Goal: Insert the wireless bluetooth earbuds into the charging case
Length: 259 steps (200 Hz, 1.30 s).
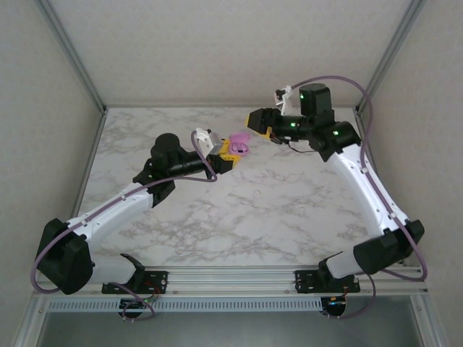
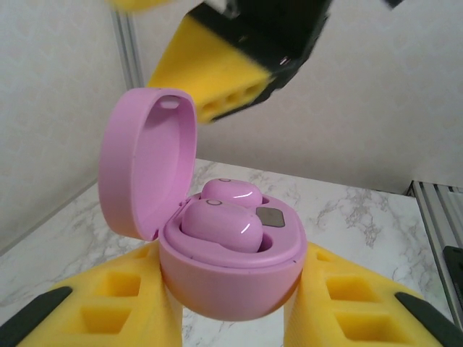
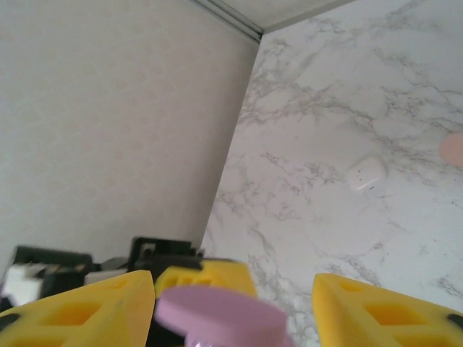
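We see the left pincer (image 2: 231, 314) clamping a rounded lilac charging case (image 2: 231, 285) with two lilac earbuds (image 2: 221, 224) seated; the right pincer (image 3: 231, 307) gapes wide, near its lid (image 3: 217, 312).

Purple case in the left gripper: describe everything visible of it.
The purple case is a rounded, glossy plastic shell, held upright between the left gripper's yellow fingers. Its lid stands open, hinged at one side. Two matching earbuds sit in its wells, a small grey patch beside them.
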Tool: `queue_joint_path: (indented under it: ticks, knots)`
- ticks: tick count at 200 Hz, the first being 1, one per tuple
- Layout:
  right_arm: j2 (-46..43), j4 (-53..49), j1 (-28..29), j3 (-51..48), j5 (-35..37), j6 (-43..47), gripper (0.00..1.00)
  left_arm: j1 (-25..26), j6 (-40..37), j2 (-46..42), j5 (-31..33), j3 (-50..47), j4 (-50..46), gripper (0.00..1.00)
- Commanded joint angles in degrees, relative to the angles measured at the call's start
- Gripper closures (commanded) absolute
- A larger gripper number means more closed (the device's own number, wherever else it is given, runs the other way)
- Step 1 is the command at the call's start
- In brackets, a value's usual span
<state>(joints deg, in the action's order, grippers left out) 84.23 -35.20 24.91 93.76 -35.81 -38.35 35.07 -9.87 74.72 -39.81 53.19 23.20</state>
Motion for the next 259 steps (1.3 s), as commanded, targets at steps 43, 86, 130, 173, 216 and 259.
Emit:
queue_joint_path:
  ticks: [43,86,130,173,216,259]
  knots:
    - [0.1,-3.8,0.1,-0.6,-6.1,2.5,0.40,0.8,0.5,-1.9,4.1,2.4,2.9,0.76]
    - [-4.8,0.7,-0.5,-7.6,-8.7,-0.4,0.39,0.8,1.9,-1.3,4.4,2.6,4.9,0.76]
    - [-5.4,14.8,-0.8,-14.4,-17.9,-11.7,0.39,0.9,3.7,-0.6,3.5,2.8,7.2,0.76]
    - [-3.3,30.1,-0.8,-19.3,-22.5,-23.4,0.44,1.0,4.2,0.4,2.6,3.7,8.1,0.76]
    - [-2.3,37.5,-0.8,-22.1,-24.3,-29.1,0.54,1.1,4.0,0.9,2.8,3.9,8.1,0.75]
    - [-2.2,41.2,-0.8,-23.4,-24.8,-31.6,0.64,1.1,3.3,1.3,2.9,4.1,7.0,0.74]
